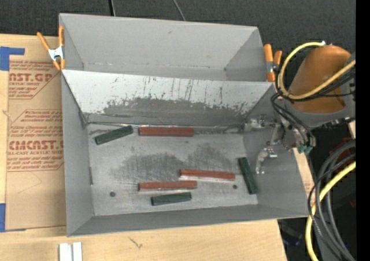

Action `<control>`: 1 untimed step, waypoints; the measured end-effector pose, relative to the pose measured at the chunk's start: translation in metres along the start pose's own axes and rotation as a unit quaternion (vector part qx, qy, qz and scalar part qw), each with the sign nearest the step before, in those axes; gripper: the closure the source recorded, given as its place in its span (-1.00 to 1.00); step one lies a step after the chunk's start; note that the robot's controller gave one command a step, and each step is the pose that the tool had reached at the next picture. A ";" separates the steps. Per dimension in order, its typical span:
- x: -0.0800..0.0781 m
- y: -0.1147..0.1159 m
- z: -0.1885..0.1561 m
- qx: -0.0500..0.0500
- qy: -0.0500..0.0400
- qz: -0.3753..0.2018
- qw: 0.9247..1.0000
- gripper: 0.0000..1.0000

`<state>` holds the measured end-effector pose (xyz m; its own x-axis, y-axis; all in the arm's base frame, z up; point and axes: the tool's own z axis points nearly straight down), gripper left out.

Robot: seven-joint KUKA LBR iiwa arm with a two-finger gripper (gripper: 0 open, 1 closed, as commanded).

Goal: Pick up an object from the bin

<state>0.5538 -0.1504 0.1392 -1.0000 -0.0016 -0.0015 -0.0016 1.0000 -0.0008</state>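
Observation:
My gripper hangs at the right side of the bin, by the sloping right wall. Just below and to its left a short dark green stick lies on the bin floor, pointing up and down in the camera view, apart from the gripper. A longer red-brown stick lies flat to the left of the green one. Nothing shows in the gripper.
More sticks are spread over the floor: a red-brown one and a dark green one near the front, another red-brown one and a dark green one along the back wall. The arm with its orange cover and yellow cables stands right of the bin.

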 end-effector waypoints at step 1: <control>0.000 0.000 0.000 0.000 0.000 0.000 1.000 -1.00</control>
<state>0.5538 -0.1504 0.1392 -1.0000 -0.0016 -0.0015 -0.0016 1.0000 -0.0007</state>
